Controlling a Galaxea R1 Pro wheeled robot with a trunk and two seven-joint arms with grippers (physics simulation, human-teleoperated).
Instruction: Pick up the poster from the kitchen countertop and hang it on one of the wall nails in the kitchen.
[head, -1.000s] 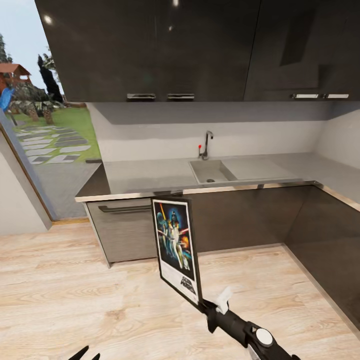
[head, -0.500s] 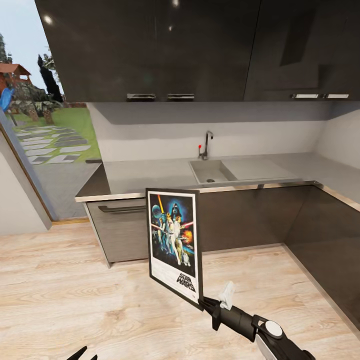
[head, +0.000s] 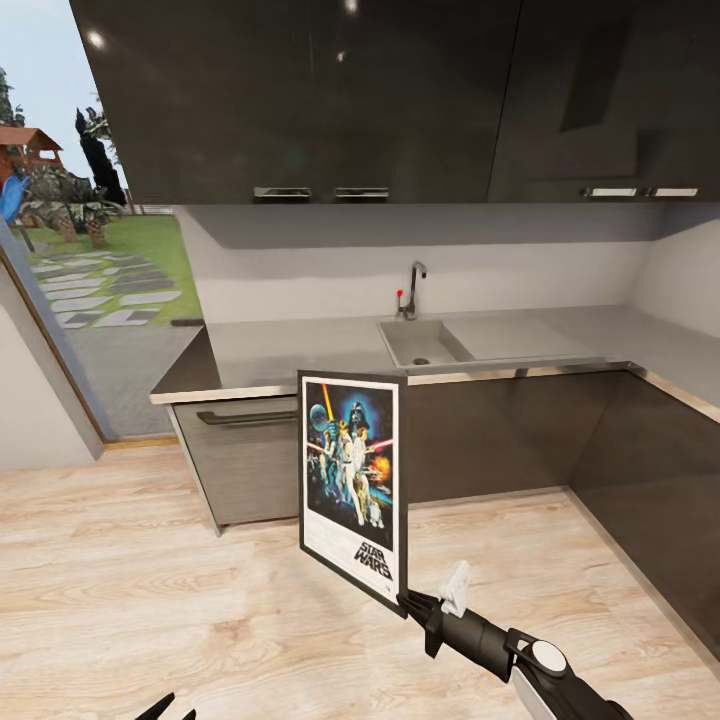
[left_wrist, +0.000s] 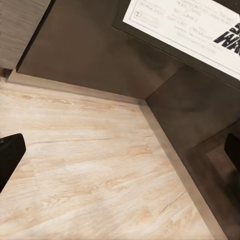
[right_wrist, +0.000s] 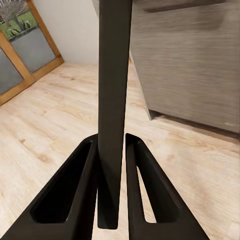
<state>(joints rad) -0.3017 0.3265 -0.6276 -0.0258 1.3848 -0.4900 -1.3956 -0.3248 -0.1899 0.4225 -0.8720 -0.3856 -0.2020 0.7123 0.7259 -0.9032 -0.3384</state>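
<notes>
Head view has my right end effector down at about 5 o'clock, clenched on the bottom right corner of the poster. So the poster is off the table and up in the air in front of me, standing roughly upright with its face turned toward me: black frame, white border, dark blue art, STAR WARS logo near the bottom. It hangs over the wood floor, in front of the dark lower cabinets, and its top edge overlaps the table's front edge from my angle.

Behind it the table runs left to right with the sink set into it and the chrome tap just behind the sink at roughly 12 o'clock. Dark upper cabinets fill the top, and there's a big window with grass and stepping stones out at 10 o'clock.

Right wrist view is pretty clear about the grip: both fingers sit tight on either side of the poster's edge, which runs straight up between them.

My left end effector barely peeks in at 7 o'clock in the head view. In the left wrist view, its dark fingertips sit wide apart with only floor between them, so it's released, holding nothing. That view also catches the poster's lower white border.
</notes>
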